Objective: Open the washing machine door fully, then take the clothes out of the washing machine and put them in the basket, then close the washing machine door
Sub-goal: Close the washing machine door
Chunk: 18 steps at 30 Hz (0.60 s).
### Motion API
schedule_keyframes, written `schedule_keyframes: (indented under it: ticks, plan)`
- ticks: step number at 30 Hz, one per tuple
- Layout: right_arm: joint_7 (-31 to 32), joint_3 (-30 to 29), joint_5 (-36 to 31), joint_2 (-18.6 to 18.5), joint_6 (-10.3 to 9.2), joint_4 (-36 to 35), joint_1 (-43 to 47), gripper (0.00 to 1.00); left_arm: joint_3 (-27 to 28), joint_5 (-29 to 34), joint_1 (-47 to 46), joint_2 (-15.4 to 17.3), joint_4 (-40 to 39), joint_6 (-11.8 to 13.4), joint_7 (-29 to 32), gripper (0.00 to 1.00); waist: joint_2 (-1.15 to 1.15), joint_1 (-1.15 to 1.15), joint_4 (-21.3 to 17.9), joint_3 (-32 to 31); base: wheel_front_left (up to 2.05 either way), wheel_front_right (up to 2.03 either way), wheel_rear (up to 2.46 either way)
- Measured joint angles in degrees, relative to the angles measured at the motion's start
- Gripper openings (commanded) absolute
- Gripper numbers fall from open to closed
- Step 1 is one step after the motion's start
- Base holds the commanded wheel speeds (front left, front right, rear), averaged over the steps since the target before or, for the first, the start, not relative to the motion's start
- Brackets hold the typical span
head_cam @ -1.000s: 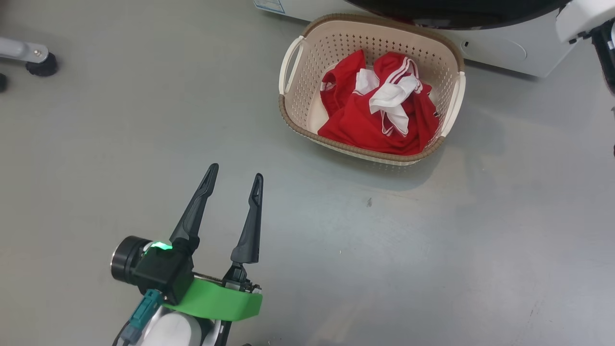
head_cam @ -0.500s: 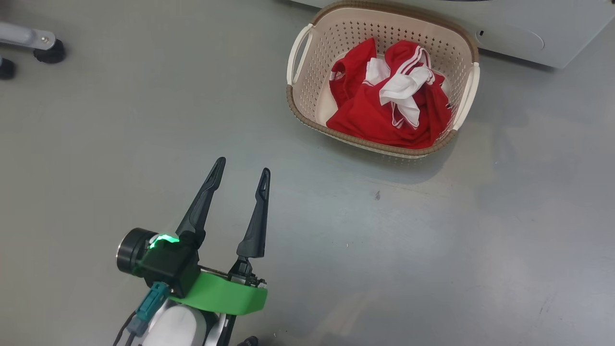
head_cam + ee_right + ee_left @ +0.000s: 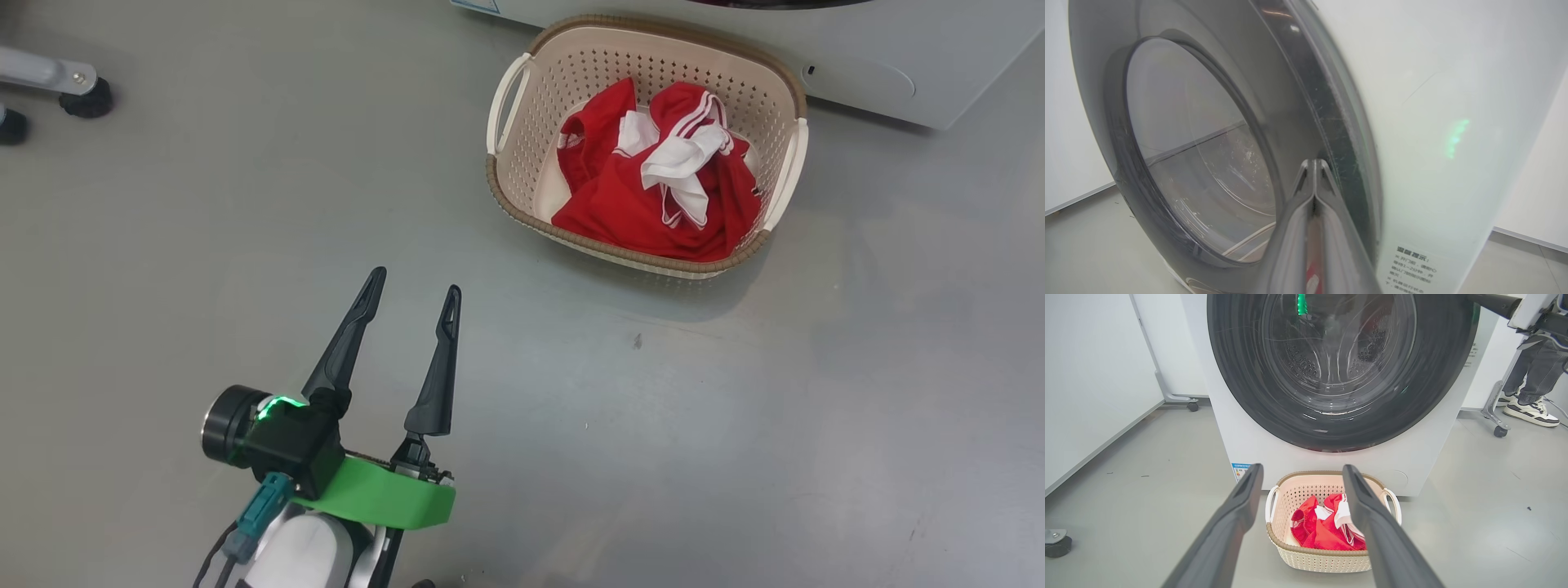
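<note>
As one basket (image 3: pixel 571 73) holds clothes (image 3: pixel 629 204), one left pincer (image 3: pixel 415 283) gapes.

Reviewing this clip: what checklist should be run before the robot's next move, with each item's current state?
1. All clothes in the basket: ok.
2. The washing machine door covers the washing machine opening: ok.
3. Door latched: cannot tell.
4. The right end effector shut, tips at the door rim: ok.
5. The left end effector open, empty, away from the basket: ok.
6. A person's feet clear of the door: ok.
</note>
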Motion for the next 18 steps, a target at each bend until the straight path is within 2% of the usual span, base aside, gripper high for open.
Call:
schedule_keyframes:
  ticks: [6, 17, 18]
  plan:
    - [-1.5, 2.0, 0.5, 1.8, 0.05, 1.3, 1.4, 0.0, 0.4, 0.1, -0.2, 0.0, 0.5, 0.0, 0.0, 1.0, 0.0, 0.0, -0.8, -1.3, 0.0, 0.0, 0.0]
    - [-3.2, 2.6, 3.0, 5.9, 0.18, 1.3, 10.7, 0.0, 2.1, 0.4, -0.2, 0.0, 1.0, 0.0, 0.0, 1.0, 0.0, 0.0, -3.7, -4.8, 0.0, 0.0, 0.0]
    - [-3.2, 2.6, 3.5, 6.5, 0.18, 1.3, 11.9, 0.09, 2.1, 0.4, -0.2, 0.0, 1.2, 0.0, 0.0, 1.0, 0.0, 0.0, -4.0, -5.2, 0.0, 0.0, 0.0]
